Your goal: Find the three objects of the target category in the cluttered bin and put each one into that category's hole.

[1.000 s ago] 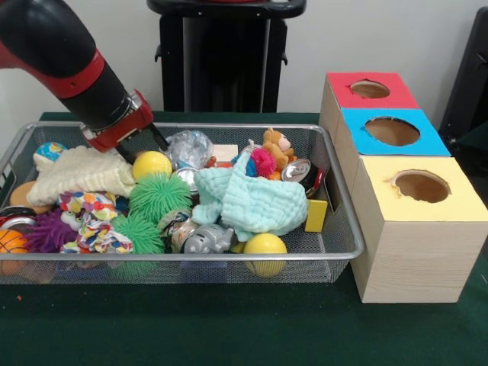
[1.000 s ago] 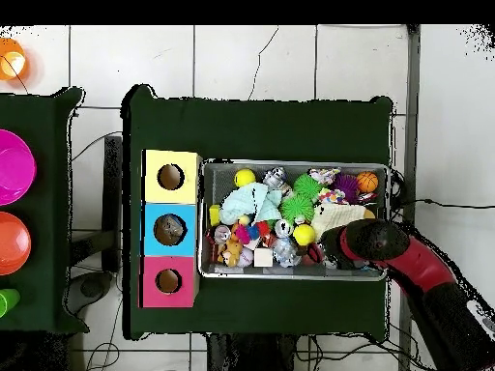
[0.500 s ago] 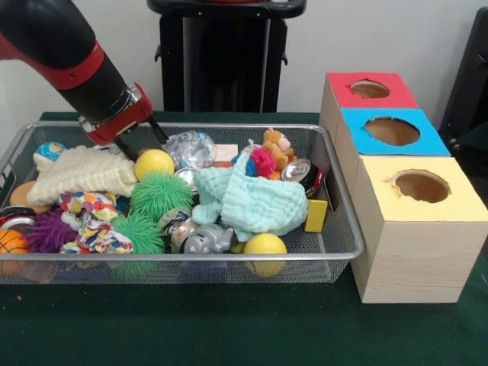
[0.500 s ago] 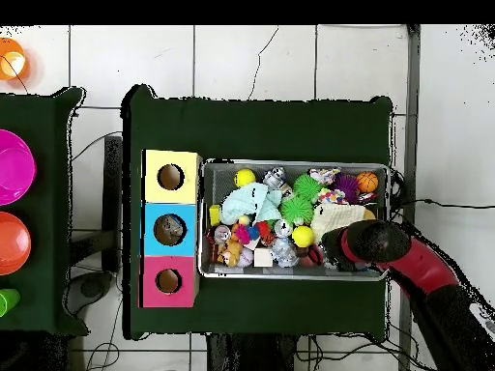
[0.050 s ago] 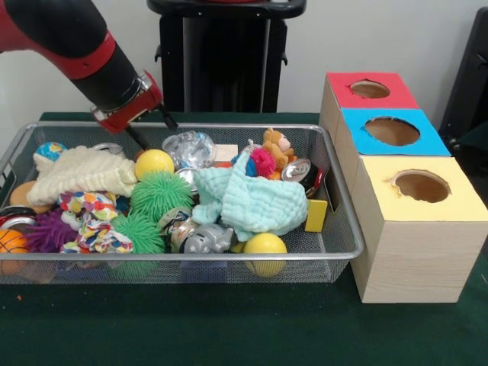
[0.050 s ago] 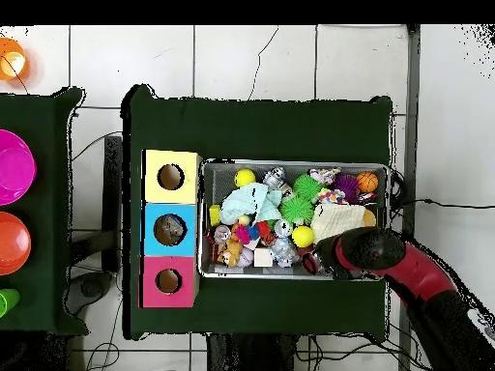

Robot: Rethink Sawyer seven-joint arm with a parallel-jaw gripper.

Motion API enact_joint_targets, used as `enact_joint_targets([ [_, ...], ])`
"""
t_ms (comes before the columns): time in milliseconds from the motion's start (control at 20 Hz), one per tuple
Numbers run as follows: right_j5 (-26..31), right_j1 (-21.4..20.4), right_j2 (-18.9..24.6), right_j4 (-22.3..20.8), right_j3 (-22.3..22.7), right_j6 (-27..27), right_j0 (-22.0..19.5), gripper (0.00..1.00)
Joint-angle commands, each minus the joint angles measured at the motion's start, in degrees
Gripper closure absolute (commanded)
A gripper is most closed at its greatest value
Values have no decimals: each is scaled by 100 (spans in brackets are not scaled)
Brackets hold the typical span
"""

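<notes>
"What is the hand [image 5: 150, 128] doing?"

"It hangs empty, fingers parted, over the wire bin's [image 5: 339, 204] back rail, just above a yellow ball [image 5: 154, 163]."

"Easy to lift?"

"Probably light, smooth, apt to roll; grip its middle. A cream cloth [image 5: 82, 173] crowds it; above is free."

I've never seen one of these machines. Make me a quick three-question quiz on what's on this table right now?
1. True or false: the pincer is carrying a toy.
2. Which box lies nearest the wire bin's front corner in the front view: A red, B blue, C yellow?
3. Fill in: the pale green cloth lies just behind a ____ ball at the bin's front edge.

Key: 1 false, the black fingers are spread with nothing between them, above the bin's back edge. 2 C. 3 yellow.
</notes>
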Motion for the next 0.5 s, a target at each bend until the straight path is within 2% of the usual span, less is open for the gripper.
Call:
enact_joint_targets([
  [50,-123,-119,13,141,583,825,70,0],
  [150,-310,-30,14,106,625,841,62,0],
  [500,-870,615,0,-66,325,765,65,0],
])
